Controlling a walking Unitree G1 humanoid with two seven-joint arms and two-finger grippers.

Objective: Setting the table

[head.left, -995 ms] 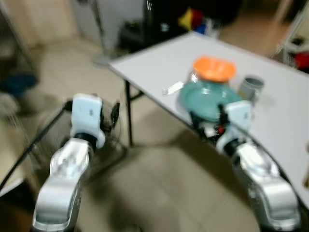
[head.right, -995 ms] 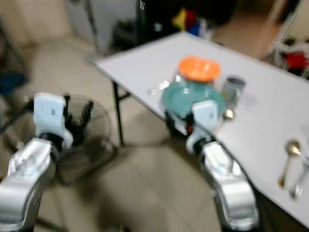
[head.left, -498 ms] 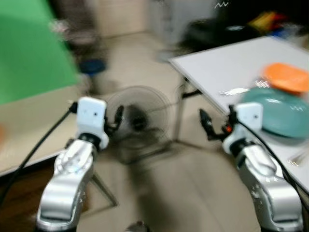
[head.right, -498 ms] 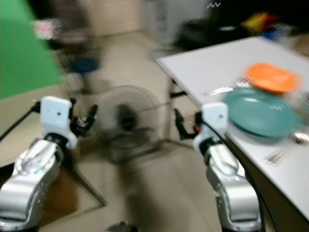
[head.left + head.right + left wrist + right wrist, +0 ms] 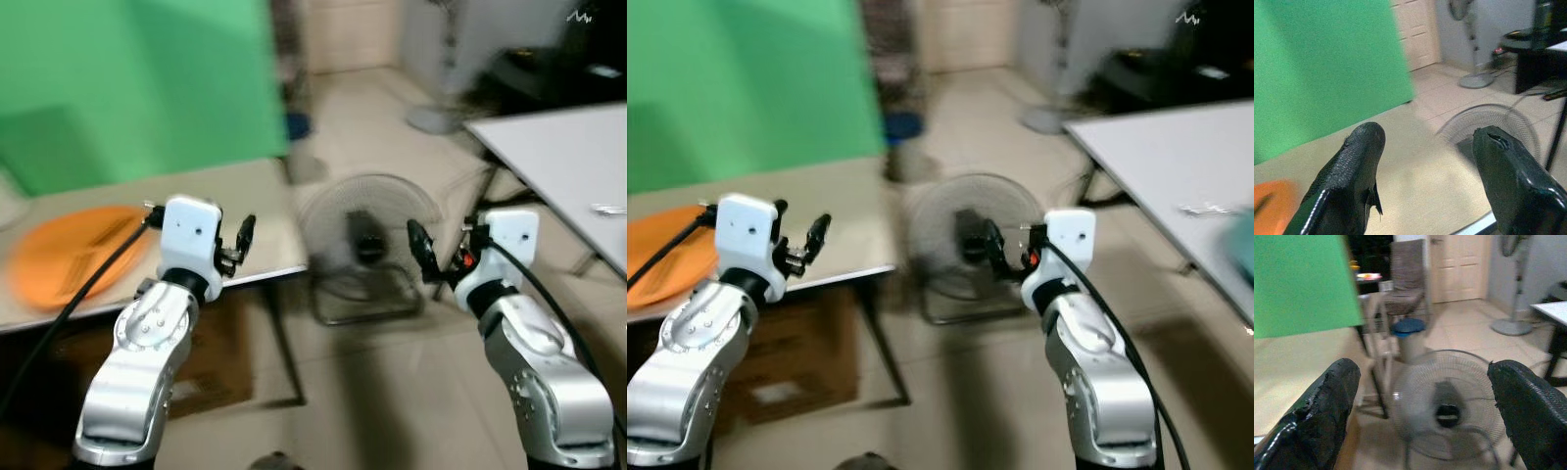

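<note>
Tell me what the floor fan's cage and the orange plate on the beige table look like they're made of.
The floor fan cage looks like thin metal wire, pale and slightly shiny, since you see through it. The orange plate looks like matte plastic, with flat even colour, though blur leaves that uncertain. It lies on the beige table.

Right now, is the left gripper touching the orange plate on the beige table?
Apart. In the left eye view the left gripper hangs open over the beige table's bare corner, while the orange plate lies well off to its left, with tabletop showing between them.

Home room, tiled floor [image 5: 392,392], floor fan [image 5: 1448,406], panelled door [image 5: 1459,267], chair [image 5: 1406,281], beige table [image 5: 196,211], green screen [image 5: 127,78]
</note>
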